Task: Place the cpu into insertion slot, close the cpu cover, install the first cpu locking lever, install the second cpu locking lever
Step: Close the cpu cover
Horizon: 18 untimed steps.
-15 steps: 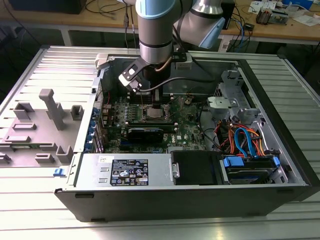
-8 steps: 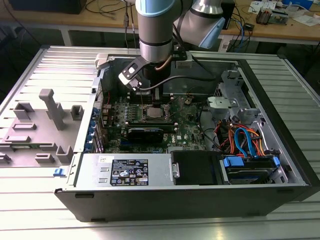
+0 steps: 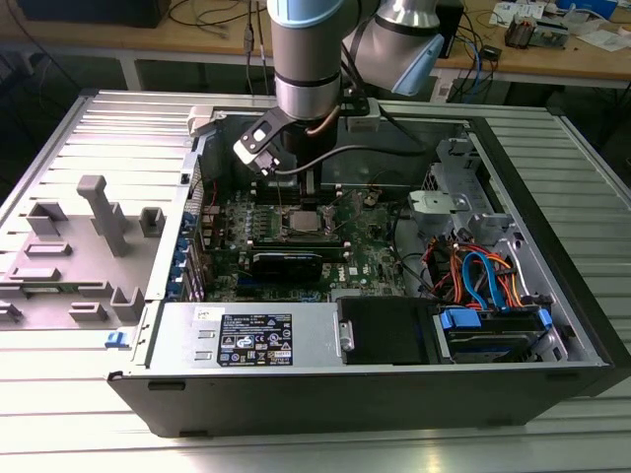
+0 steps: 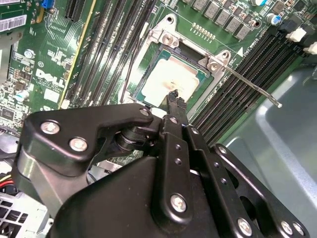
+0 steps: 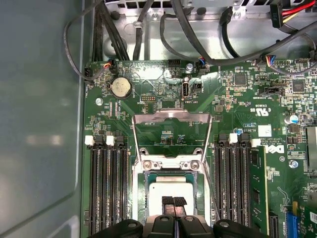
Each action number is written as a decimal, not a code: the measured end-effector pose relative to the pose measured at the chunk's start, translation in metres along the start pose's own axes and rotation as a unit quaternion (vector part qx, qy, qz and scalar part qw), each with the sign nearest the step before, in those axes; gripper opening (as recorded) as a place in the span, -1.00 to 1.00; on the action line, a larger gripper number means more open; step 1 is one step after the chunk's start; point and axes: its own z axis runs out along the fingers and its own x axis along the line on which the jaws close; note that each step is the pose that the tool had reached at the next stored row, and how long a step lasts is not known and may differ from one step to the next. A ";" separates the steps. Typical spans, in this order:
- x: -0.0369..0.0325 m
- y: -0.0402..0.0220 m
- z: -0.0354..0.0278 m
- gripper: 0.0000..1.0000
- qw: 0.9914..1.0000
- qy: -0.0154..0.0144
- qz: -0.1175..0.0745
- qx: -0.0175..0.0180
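Chip (image 5: 157, 191): dull silver square top, seated in socket (image 5: 140, 196). Cover (image 5: 171, 117) raised. Hand (image 5: 174, 202) pressed together over chip.

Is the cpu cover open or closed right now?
Open: the cpu cover is swung back away from the cpu, whose metal top lies uncovered.
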 end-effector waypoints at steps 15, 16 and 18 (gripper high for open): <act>0.0001 0.0005 -0.0078 -0.79 1.000 0.000 0.000 0.000; 0.0002 0.0006 -0.0089 -0.79 1.000 0.000 0.000 0.000; 0.0002 0.0007 -0.0100 -0.79 1.000 0.000 0.000 0.000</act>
